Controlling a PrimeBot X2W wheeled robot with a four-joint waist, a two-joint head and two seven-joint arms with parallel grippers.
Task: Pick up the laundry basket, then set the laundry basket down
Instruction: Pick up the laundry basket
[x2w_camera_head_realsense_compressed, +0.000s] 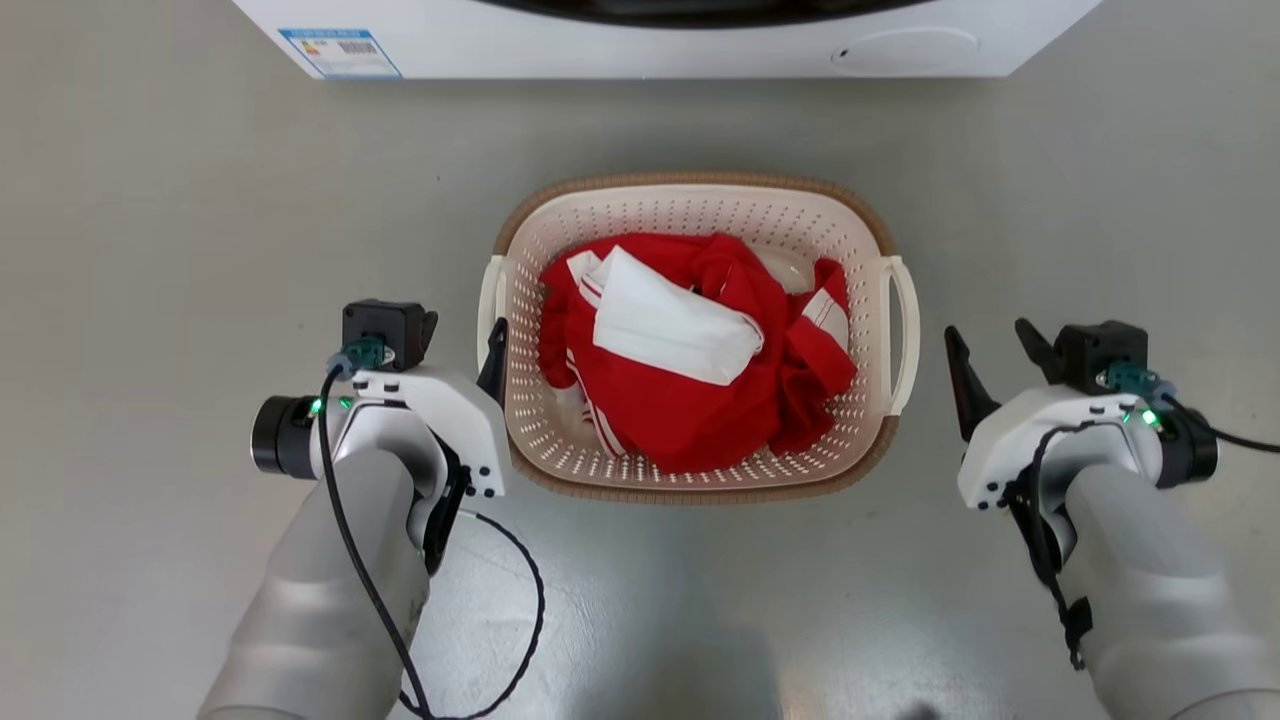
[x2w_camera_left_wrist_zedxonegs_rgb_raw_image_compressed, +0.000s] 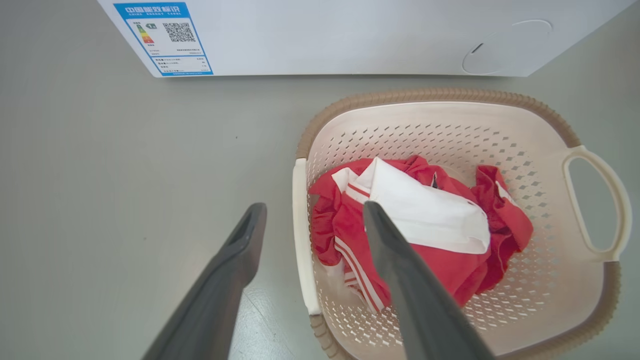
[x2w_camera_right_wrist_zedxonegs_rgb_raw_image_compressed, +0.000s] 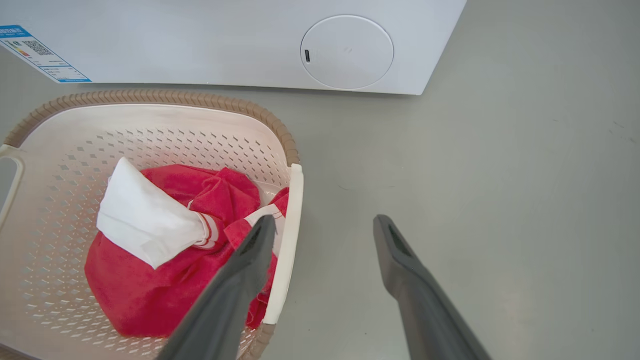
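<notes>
Now resting on grey floor (x2w_camera_head_realsense_compressed: 200, 200) near washer (x2w_camera_head_realsense_compressed: 600, 40): laundry basket (x2w_camera_head_realsense_compressed: 700, 215), red-and-white garment (x2w_camera_head_realsense_compressed: 700, 400) inside. Left gripper (x2w_camera_head_realsense_compressed: 465, 325) close beside left handle (x2w_camera_head_realsense_compressed: 487, 300), right gripper (x2w_camera_head_realsense_compressed: 986, 330) just off right handle (x2w_camera_head_realsense_compressed: 905, 330), both finger pairs spread wide, gripping nothing.

Cream perforated laundry basket (x2w_camera_head_realsense_compressed: 700, 215), brown woven rim

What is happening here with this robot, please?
A two-armed robot is getting ready to lift the basket. The basket sits on the floor in front of a washer, with red and white clothes inside. The left gripper and the right gripper are both open, one by each side handle. Neither holds anything, so the basket is not yet picked up.
</notes>
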